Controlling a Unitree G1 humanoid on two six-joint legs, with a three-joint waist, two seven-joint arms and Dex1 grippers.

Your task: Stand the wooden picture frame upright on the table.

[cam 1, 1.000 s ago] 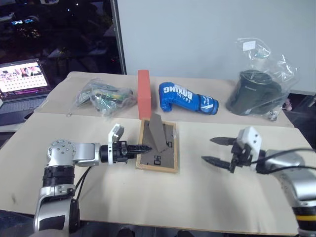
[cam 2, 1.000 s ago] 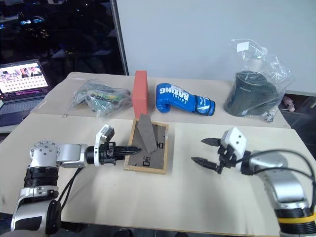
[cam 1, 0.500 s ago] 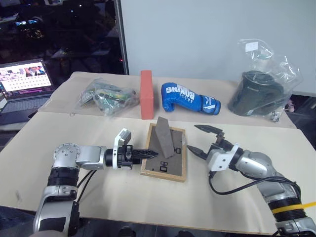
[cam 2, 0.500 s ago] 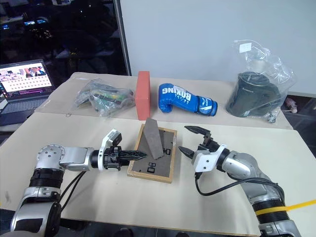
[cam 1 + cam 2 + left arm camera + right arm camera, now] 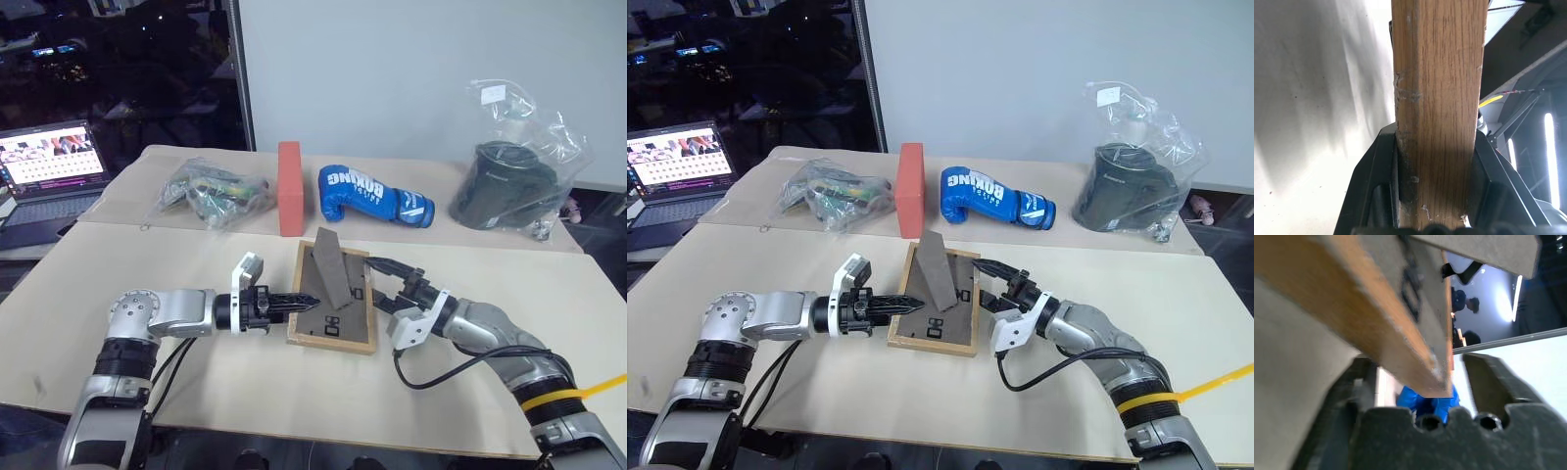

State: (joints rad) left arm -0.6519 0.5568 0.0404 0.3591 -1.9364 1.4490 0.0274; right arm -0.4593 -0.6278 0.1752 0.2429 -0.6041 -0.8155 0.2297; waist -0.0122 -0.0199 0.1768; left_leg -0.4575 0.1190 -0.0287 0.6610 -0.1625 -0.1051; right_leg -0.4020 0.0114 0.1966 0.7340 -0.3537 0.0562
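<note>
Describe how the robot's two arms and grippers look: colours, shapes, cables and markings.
Both arms are silver-grey metal cylinders with black ribbed joint sections. The left gripper and right gripper each have two black pointed fingers, with a small white block mounted at the wrist. Black cables loop loosely beneath each forearm. The right arm carries a yellow band near the elbow.

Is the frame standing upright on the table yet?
No: the wooden picture frame lies back-up on the table, stand folded out.
</note>
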